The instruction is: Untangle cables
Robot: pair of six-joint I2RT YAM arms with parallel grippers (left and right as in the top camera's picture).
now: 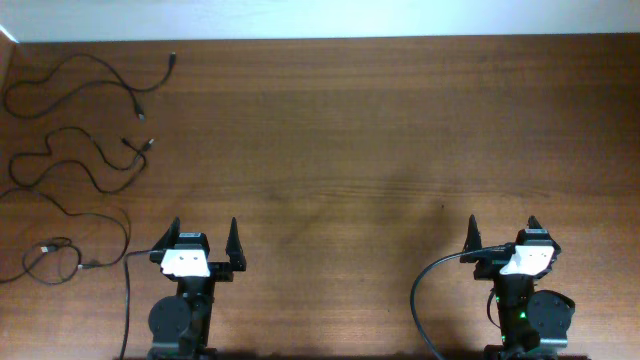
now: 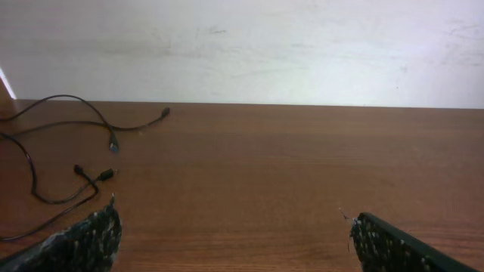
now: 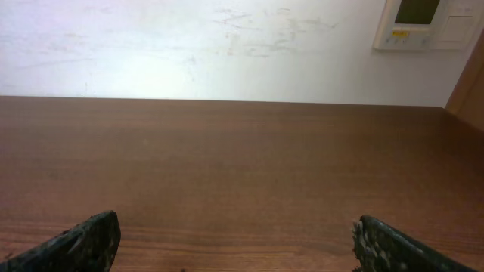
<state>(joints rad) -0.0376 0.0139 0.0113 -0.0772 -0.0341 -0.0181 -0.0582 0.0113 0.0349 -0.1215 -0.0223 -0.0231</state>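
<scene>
Three thin black cables lie apart as wavy strands at the table's left side. One cable [image 1: 172, 62] runs along the far left edge, a second [image 1: 148, 144] snakes below it, and the third ends in a small coil [image 1: 50, 258] near the front left. In the left wrist view, strands [image 2: 96, 115] and a plug end [image 2: 106, 174] show at the left. My left gripper [image 1: 205, 225] [image 2: 232, 215] is open and empty, to the right of the coil. Far to the right, my right gripper [image 1: 503, 220] [image 3: 236, 223] also stands open and empty over bare wood.
A thicker black arm cable [image 1: 416, 292] loops beside the right arm's base, and another [image 1: 128, 300] runs down beside the left arm's base. A white wall [image 3: 227, 45] with a small panel [image 3: 427, 23] rises behind the table's far edge.
</scene>
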